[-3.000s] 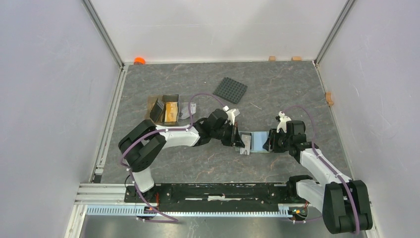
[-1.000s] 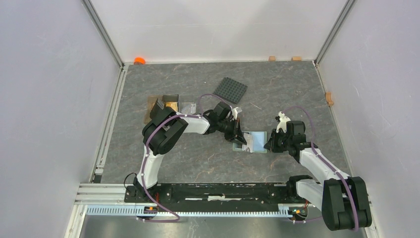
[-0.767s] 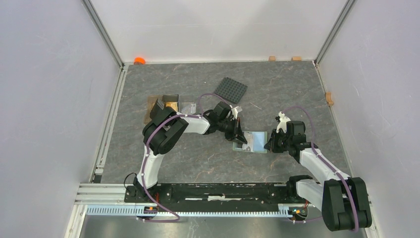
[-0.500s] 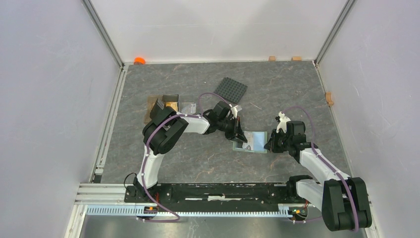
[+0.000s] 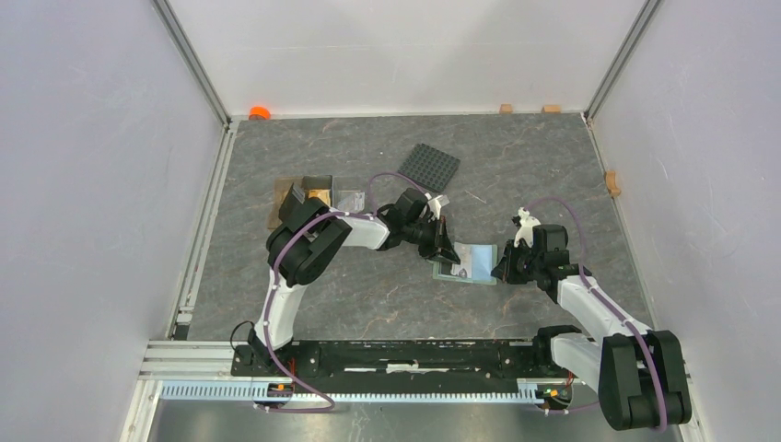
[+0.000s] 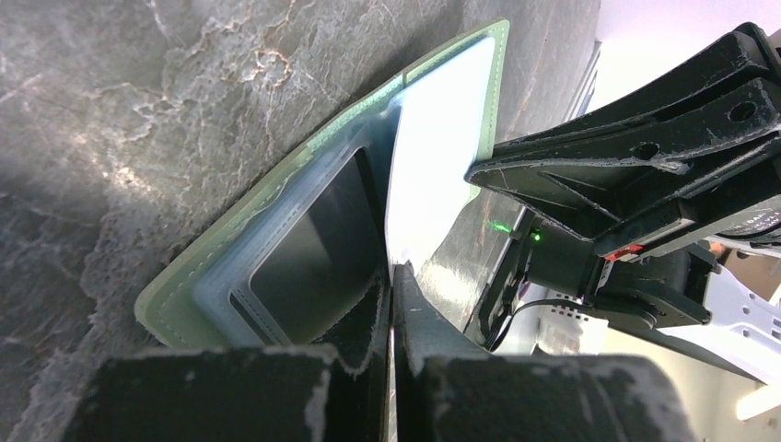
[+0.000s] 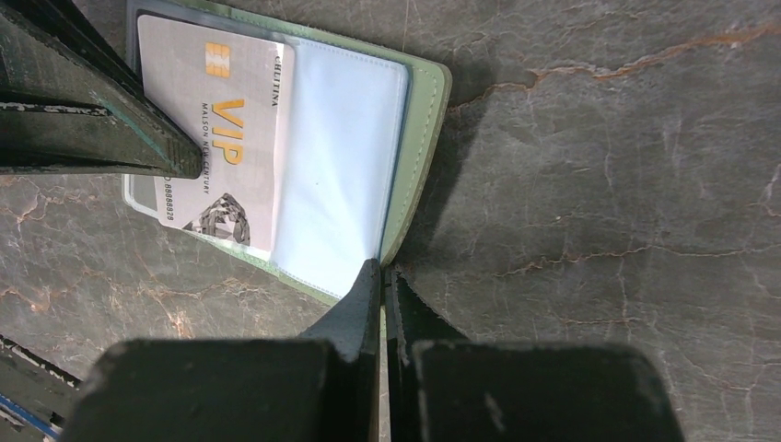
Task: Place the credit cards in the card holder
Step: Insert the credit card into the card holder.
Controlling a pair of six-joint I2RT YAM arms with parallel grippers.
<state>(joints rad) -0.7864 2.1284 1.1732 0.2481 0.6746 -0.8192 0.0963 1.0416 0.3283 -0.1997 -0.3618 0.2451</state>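
The card holder (image 5: 472, 262) lies open on the table, sage-green outside (image 7: 422, 138) and light blue inside. A white-grey VIP credit card (image 7: 228, 138) lies on its left half, one end under the pocket's edge. My left gripper (image 6: 391, 276) is shut on that card, seen edge-on, next to the dark pocket (image 6: 313, 244). My right gripper (image 7: 382, 274) is shut on the green rim of the holder's right flap. From above the left gripper (image 5: 446, 250) and right gripper (image 5: 504, 268) flank the holder. A tan-gold card (image 5: 320, 193) sits in the tray.
A brown open tray (image 5: 280, 192) stands left of centre, partly behind the left arm. The black studded plate (image 5: 428, 168) lies behind the holder. An orange piece (image 5: 259, 112) and small wooden blocks (image 5: 551, 108) sit at the back wall, another block (image 5: 611, 182) at the right wall.
Since three seconds ago the left arm has lowered its gripper a little, with the card still at the holder's left half. Over the last second almost nothing moved.
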